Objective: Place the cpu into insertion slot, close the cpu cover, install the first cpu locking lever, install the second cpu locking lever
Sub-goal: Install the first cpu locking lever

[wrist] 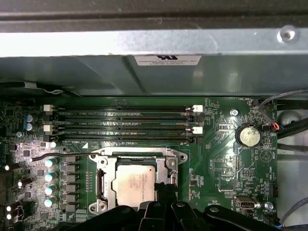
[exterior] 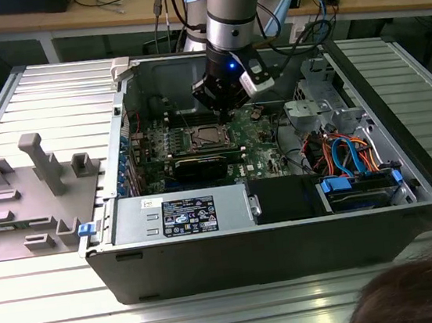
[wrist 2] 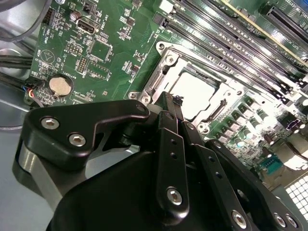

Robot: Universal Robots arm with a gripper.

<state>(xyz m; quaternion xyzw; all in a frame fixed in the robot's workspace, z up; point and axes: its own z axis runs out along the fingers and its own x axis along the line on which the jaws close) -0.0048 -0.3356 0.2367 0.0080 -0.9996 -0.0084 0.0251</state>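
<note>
The claw (wrist: pixel 163 192) hangs just over one edge of the slot (wrist: pixel 135 183), fingers (wrist 2: pixel 175 108) drawn narrow together, holding nothing. The cpu (wrist: pixel 136 185) lies flat in the slot, right beside the fingertips, with the cover (wrist 2: pixel 166 67) shut around it. In the exterior view the claw (exterior: pixel 221 107) sits just above the slot (exterior: pixel 207 137) inside the case (exterior: pixel 252 259).

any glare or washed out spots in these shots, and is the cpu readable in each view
In the second wrist view, glare whitens the cpu top and streaks the memory slots. In the first wrist view, the case's metal rim is bright, while the cpu looks evenly lit. In the exterior view, the gripper shades the socket area.
</note>
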